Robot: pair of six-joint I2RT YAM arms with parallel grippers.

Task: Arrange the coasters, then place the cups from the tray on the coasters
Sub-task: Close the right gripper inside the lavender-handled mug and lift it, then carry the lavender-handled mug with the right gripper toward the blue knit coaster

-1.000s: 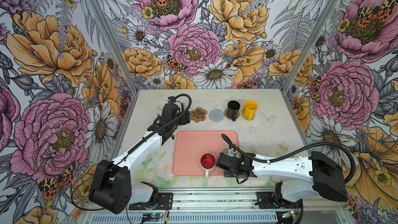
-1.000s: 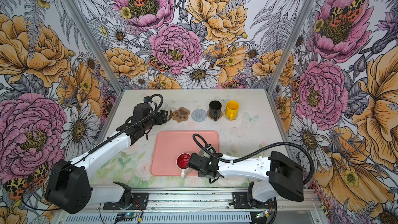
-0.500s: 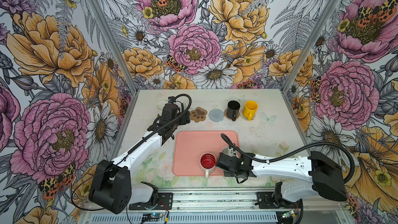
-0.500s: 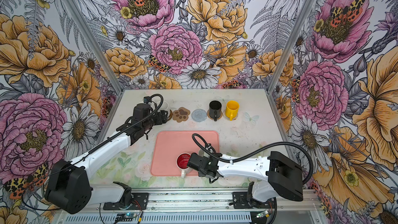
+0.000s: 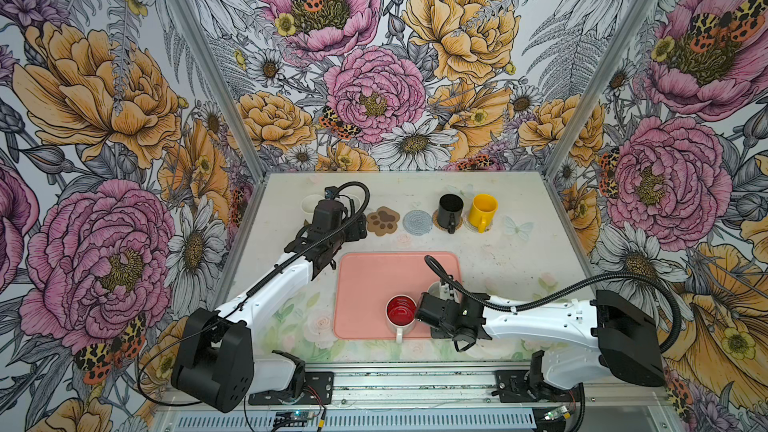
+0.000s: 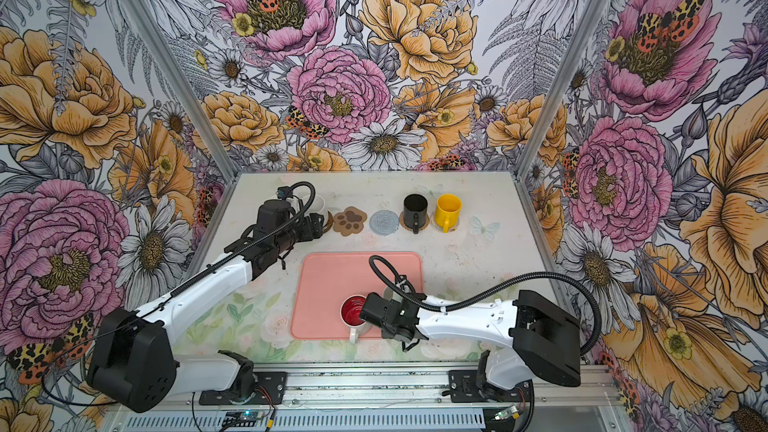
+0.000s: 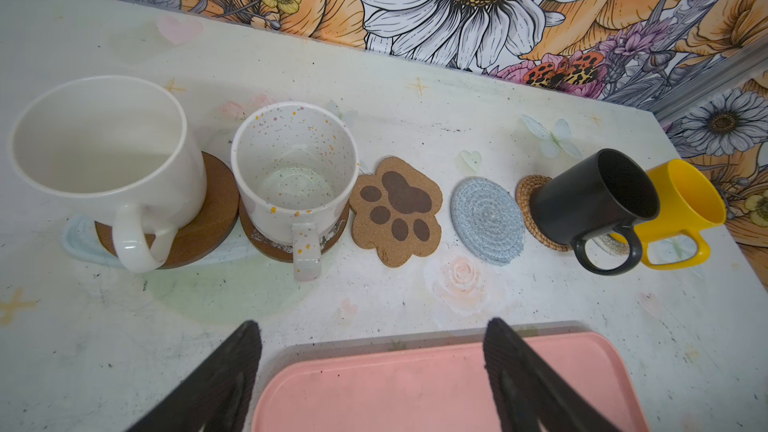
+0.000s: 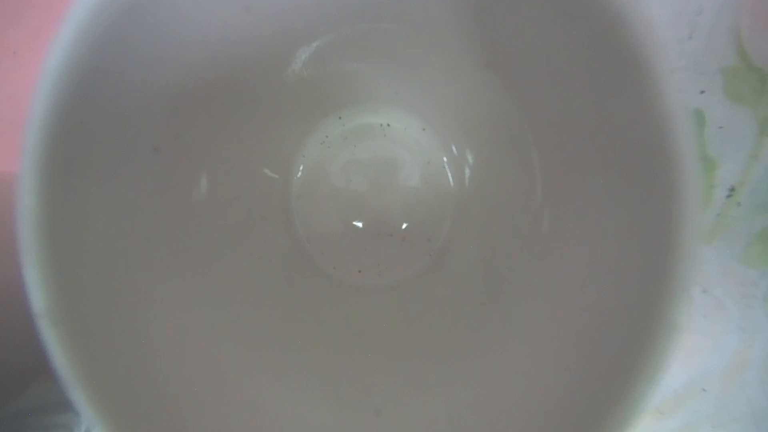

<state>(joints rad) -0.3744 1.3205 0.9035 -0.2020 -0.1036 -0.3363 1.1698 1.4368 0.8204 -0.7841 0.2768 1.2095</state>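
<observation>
Along the back, a plain white cup [image 7: 95, 151] and a speckled cup [image 7: 295, 168] each stand on a brown disc. The paw coaster [image 7: 395, 209] and grey-blue coaster [image 7: 486, 220] are bare. A black mug [image 7: 594, 197] sits on the rattan coaster [image 7: 530, 193], and a yellow mug [image 7: 681, 205] beside it. My left gripper [image 7: 372, 347] hangs open and empty over the tray's far edge [image 7: 415, 351]. On the tray [image 5: 365, 280] stand a red-inside mug [image 5: 401, 310] and a pale cup [image 5: 435, 288]. My right gripper [image 5: 420, 312] is over the pale cup, fingers hidden. The right wrist view looks into the pale cup [image 8: 374, 201].
The floral walls close in the table at the back and both sides. The right arm [image 5: 540, 322] lies low across the front right of the table [image 5: 498, 251]. The left arm [image 5: 270, 288] reaches diagonally along the left side.
</observation>
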